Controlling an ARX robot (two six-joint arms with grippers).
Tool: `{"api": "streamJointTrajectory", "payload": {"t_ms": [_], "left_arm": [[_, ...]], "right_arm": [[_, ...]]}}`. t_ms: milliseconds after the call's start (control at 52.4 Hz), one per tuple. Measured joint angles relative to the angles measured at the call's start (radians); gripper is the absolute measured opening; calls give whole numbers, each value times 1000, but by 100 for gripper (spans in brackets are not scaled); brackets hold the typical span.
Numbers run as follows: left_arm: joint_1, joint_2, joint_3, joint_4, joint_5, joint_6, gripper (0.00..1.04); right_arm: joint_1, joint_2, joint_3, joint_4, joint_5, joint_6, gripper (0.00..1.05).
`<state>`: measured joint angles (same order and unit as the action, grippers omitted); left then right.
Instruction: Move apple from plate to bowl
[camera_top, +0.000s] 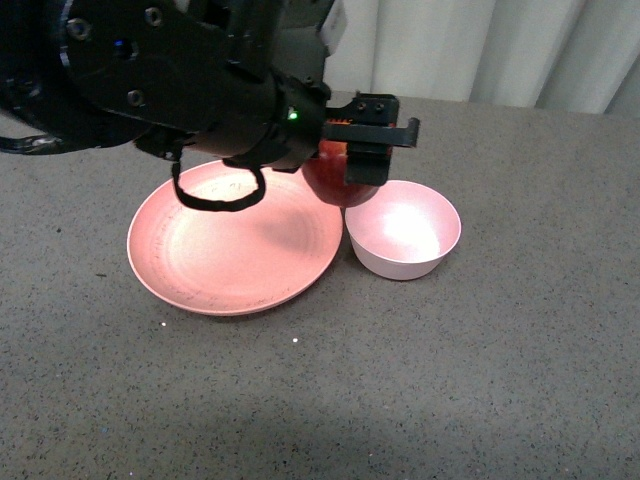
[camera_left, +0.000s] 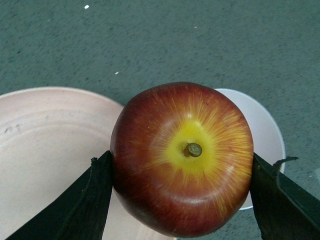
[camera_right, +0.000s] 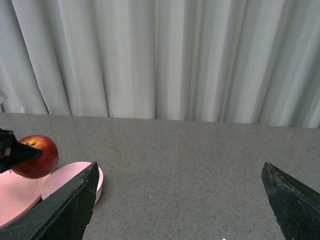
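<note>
Over plate (camera_top: 230, 270) and bowl (camera_top: 402, 266) rims, apple (camera_top: 325, 182) in L hand (camera_left: 182, 192)'s grip; R hand (camera_right: 181, 200) wide.

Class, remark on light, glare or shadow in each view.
Front view: glare whitens the bowl inside, and the left arm shades the plate. Left wrist view: the apple is sharp, with a faint sheen. Right wrist view: even light, the right gripper a black silhouette.

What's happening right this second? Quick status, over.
Left pincer shut on apple, over the plate edge beside the bowl. Right pincer open, empty, parked aside. Bowl empty; nothing in the way.
</note>
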<state>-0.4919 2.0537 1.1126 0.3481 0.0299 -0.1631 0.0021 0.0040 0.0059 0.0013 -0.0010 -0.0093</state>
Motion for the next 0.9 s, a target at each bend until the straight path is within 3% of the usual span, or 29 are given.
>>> {"api": "streamJointTrajectory", "payload": {"t_ms": [420, 897], "left_arm": [[-91, 109, 94, -46, -19, 50, 69], [-117, 196, 177, -53, -64, 86, 69]], "right_arm": [[0, 0, 0, 0, 0, 0, 95], [0, 0, 0, 0, 0, 0, 95]]}}
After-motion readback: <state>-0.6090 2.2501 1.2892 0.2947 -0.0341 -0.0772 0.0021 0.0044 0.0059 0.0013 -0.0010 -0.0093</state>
